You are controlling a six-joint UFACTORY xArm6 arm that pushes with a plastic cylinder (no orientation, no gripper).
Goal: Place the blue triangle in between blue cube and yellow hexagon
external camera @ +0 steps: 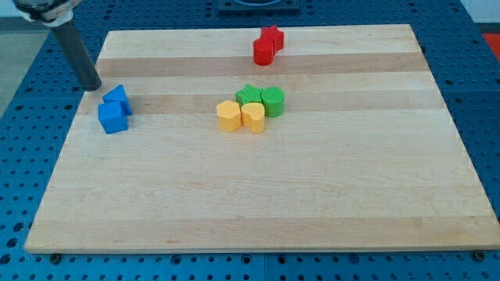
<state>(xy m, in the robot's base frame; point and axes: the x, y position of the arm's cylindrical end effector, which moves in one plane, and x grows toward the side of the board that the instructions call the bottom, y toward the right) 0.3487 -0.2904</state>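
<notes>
My tip [93, 86] rests at the board's left edge, just up and left of the blue triangle [117, 97], with a small gap between them. The blue cube [112, 118] sits right below the triangle and touches it. The yellow hexagon [228, 115] lies near the board's middle, well to the right of the blue pair. The stretch of board between the blue cube and the yellow hexagon holds no block.
A second yellow block [253, 117] touches the hexagon's right side. Two green blocks [249, 95] [273, 101] sit just above the yellow ones. A red star [272, 36] and another red block [263, 52] lie near the top edge. The wooden board [258, 195] lies on a blue perforated table.
</notes>
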